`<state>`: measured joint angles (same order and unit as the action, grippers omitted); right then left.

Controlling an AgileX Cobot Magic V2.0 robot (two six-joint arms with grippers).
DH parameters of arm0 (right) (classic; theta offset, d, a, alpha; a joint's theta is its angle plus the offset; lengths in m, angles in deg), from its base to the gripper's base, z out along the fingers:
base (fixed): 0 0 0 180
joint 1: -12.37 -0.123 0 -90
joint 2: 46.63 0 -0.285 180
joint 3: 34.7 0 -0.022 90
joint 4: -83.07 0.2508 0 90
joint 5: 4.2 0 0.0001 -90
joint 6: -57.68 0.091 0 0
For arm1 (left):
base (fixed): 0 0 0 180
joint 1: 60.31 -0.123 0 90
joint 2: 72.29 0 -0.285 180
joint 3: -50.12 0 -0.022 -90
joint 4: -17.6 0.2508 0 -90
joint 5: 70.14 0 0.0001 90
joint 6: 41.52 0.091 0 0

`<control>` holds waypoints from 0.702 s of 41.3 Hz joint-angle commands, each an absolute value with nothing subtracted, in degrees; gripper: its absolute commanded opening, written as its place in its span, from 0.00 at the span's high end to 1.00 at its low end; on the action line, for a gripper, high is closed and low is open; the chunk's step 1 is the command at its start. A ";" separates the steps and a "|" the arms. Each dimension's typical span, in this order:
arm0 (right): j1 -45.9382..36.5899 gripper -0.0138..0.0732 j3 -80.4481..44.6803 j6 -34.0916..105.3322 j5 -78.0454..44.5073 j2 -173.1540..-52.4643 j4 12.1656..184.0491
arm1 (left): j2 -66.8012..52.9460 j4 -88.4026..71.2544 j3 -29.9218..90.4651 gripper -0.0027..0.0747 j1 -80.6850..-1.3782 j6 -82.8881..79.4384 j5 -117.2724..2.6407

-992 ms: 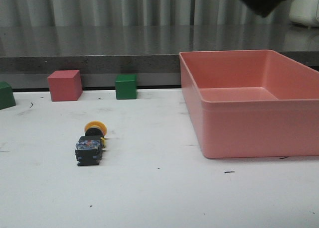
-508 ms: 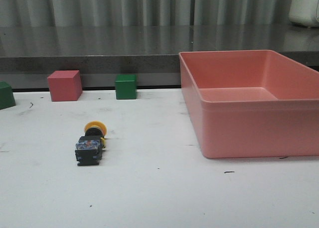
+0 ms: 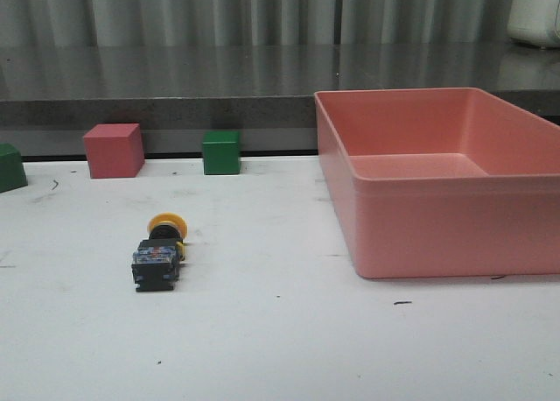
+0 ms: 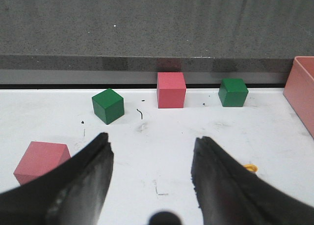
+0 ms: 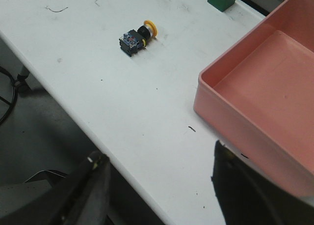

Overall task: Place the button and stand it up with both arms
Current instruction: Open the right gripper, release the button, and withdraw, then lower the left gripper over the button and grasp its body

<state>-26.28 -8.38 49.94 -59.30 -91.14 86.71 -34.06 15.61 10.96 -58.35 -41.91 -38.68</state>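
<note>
the button (image 3: 159,253) lies on its side on the white desk (image 3: 280,340), left of centre, yellow cap toward the far edge. a pink cube (image 3: 114,150) and green cube (image 3: 220,151) sit along the far edge. a pink bin (image 3: 442,178) fills the right side.

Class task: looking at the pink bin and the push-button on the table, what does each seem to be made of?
Pink bin: probably moulded plastic, matte, judging by its uniform colour and rounded rim. Button: likely hard plastic, with a smooth yellow cap and dark blocky base; any metal parts cannot be made out.
</note>
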 commanded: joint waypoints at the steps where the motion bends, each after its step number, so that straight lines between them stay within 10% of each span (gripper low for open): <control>1: -26.02 0.29 -9.44 49.24 -56.25 -91.15 87.22 | -33.51 15.45 12.98 0.50 -57.99 -42.50 -43.48; 29: -26.02 0.29 -9.44 49.24 -56.25 -91.15 87.22 | -25.26 15.58 13.40 0.46 -48.52 -42.50 -44.74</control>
